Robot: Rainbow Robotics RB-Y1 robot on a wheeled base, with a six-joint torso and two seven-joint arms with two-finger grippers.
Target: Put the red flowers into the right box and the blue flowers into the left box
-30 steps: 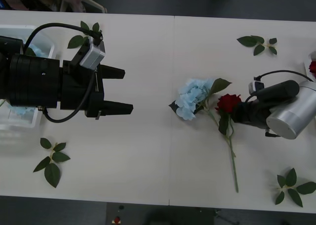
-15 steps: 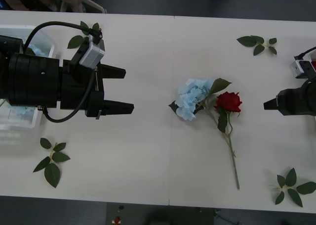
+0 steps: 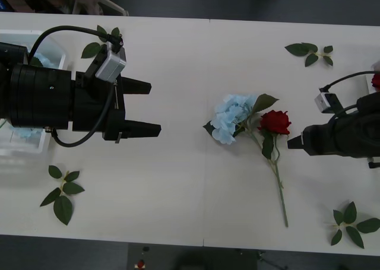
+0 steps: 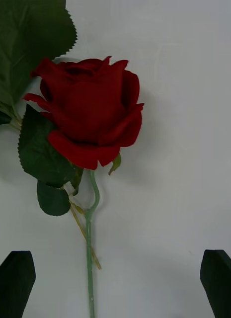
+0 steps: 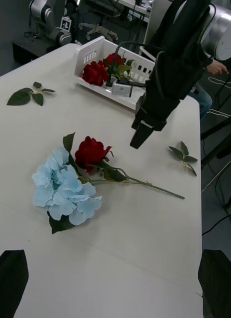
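Right pincer (image 3: pixel 295 143): hovered low over the counter (image 3: pixel 178 193), fingers spread wide and gripping nothing, tips aimed at the rose head just in front.
Red rose (image 3: pixel 275 122): lay flat on the counter right ahead of the right pincer, close but not touching; in the right wrist view (image 4: pixel 88 112) centred between the two black fingertips (image 4: pixel 15 280), stem running back toward the pincer between them.
Rose stem (image 3: pixel 279 193): long, thin and green, trailed off from the head across bare counter, back toward the right pincer.
Blue hydrangea (image 3: pixel 228 117): just beyond the rose from the right pincer, head pressed up against the rose's leaves, stems crossing; roughly midway between the two pincers.
Left pincer (image 3: pixel 155 108): also open and empty, parked well apart from both flowers, pointed their way.
Left box (image 3: pixel 44 41): behind the left pincer, mostly hidden by the arm, a bit of pale blue inside.
Right box (image 5: pixel 103 54): white and slotted, past the right pincer in the left wrist view, with red roses (image 5: pixel 98 69) already lying in it.
Leaf sprigs: loose ones scattered around, one (image 3: pixel 62 193) beside the left arm, one (image 3: pixel 353 222) near the right arm, one (image 3: pixel 309 51) farther out on the counter.
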